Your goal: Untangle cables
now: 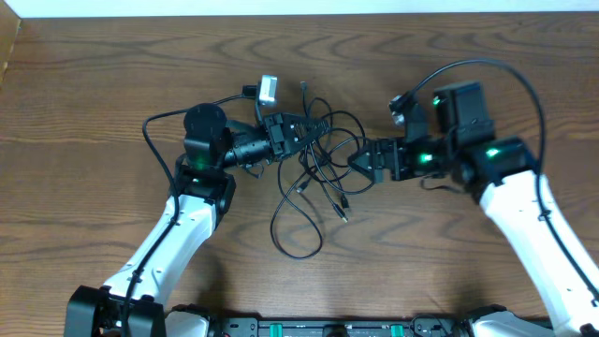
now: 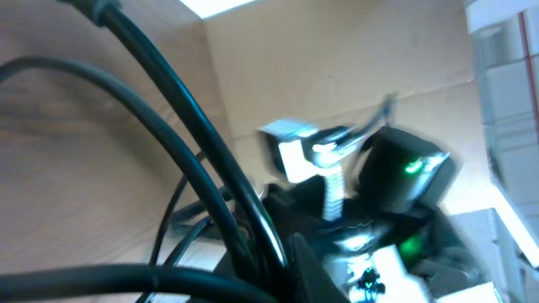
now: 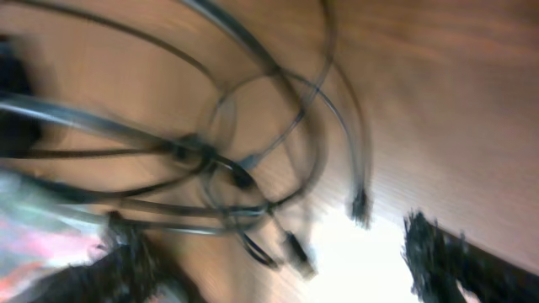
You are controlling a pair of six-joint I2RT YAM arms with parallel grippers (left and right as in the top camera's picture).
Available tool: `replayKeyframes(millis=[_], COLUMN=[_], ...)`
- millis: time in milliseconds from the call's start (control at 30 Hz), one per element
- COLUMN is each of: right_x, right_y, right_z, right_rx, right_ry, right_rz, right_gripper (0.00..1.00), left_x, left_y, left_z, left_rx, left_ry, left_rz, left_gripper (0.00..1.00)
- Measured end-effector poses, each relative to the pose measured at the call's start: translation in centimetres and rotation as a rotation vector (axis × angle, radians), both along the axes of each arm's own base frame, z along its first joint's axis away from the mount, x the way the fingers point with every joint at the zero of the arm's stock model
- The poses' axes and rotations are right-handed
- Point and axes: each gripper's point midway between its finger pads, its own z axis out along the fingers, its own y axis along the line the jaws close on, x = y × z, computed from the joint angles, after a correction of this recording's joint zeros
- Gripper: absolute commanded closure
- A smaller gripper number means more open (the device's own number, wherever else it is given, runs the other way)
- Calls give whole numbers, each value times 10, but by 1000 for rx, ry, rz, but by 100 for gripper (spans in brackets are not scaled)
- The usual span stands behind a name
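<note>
The cables hang from the left claw as one loose black tangle above the middle of the wooden surface, between the two arms. From the tangle, the left claw is at about 10 o'clock and the right claw at about 3 o'clock.

The left claw is pressed together. Several black strands run out from its tip, so it is pinching the cables at the upper left edge of the knot. In the left wrist view the strands pass very near to the lens and are blurred, and the right arm with its green lights stands behind them.

The right claw is spread wide and holds nothing; its tip is just beside the right edge of the tangle. In the right wrist view its fingers are at the lower corners, and the crossing loops are ahead of them.

One long loop reaches out of the knot toward 7 o'clock and hangs in the air. A free end with a small connector points toward 5 o'clock, and another end toward 12 o'clock.
</note>
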Motion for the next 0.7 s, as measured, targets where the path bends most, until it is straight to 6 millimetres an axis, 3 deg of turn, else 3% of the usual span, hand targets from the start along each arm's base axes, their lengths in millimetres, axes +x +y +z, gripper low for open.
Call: replayKeyframes(millis=[67,200,300,367,433,633,667,700], right_x=[1,3,6,8,10,9,9,8], right_y=[1,-5,-23,-37,-53,-98,-104,-112], right_z=[-18,-48,-63,-69,-74,-83,-84,-85], right_rx=[-39,-110,-192,-259,-328,-499,-520,-542], right_ry=[8,22,34,37,34,42,46,50], right_rz=[-45,-137,-230,-289,-344,-475,-492,-512], right_gripper=[21,56,84,94,99,99,99,99], left_x=[0,0,-4,-9,-14,-25,-26,-27], left_y=[0,0,-1,-3,-4,-7,-7,-7], left_z=[7,15,16,16,15,15,15,15], left_rx=[-21,-53,-60,-62,-61,-43,-40,-35], left_ry=[-6,6,28,39,41,-15,-29,-52], left_rz=[1,-2,-24,-53,-85,-152,-157,-163], left_gripper=[88,87,85,84,84,84,83,75])
